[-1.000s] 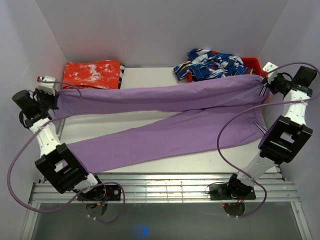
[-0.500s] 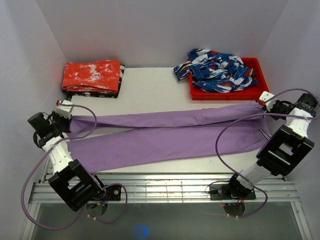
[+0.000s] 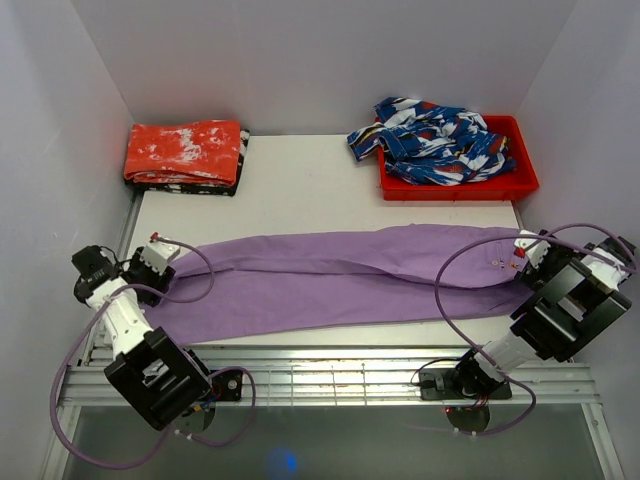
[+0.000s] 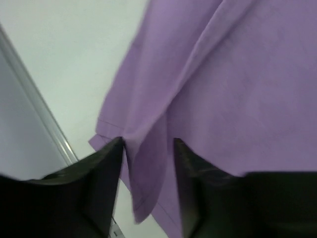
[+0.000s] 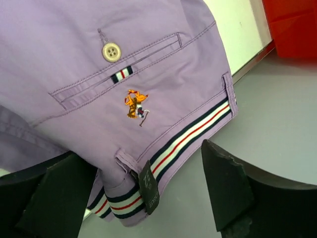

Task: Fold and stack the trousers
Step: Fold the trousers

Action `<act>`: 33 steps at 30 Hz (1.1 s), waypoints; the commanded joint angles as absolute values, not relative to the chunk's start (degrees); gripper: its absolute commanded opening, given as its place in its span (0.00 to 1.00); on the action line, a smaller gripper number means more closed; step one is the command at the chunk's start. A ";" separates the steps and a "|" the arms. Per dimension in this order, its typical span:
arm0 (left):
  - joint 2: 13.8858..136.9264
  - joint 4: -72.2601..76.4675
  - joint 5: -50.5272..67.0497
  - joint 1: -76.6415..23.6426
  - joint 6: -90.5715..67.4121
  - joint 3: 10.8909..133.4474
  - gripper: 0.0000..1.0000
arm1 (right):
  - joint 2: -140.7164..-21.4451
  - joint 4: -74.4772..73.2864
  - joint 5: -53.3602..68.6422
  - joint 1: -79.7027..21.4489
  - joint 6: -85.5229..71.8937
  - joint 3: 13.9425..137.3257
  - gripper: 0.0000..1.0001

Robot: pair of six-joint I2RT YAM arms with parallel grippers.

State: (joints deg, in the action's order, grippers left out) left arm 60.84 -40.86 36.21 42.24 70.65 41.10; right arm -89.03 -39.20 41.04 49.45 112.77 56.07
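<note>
The lilac trousers [image 3: 340, 275] lie across the table, folded lengthwise with one leg over the other. My left gripper [image 3: 160, 252] is at the hem end. In the left wrist view its jaws [image 4: 147, 144] stand apart, and a loose fold of the hem [image 4: 148, 173] hangs between them. My right gripper [image 3: 525, 250] is at the waistband end. In the right wrist view it [image 5: 141, 153] is wide open, with the striped waistband [image 5: 193, 134] and its dark size label lying slack between the fingers. A buttoned back pocket [image 5: 111, 52] faces up.
A folded red-orange cloth [image 3: 185, 152] sits at the back left. A red tray [image 3: 460, 192] at the back right holds a blue patterned garment [image 3: 430, 130], and its corner [image 5: 292, 25] shows in the right wrist view. A slatted metal rail [image 3: 330, 365] runs along the near edge.
Both grippers brought the far leg toward the near edge and laid it over the other leg. Both have then opened and let go of the cloth.
</note>
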 commanded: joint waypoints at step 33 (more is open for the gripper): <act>90.78 -46.24 6.86 41.31 33.49 60.92 0.93 | -98.87 -48.70 15.12 20.74 86.66 61.00 0.67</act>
State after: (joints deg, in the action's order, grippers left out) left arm 93.12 -50.35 11.79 42.15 35.51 63.33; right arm -98.74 -51.75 19.40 21.19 87.13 62.11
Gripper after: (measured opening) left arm 0.939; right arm 0.671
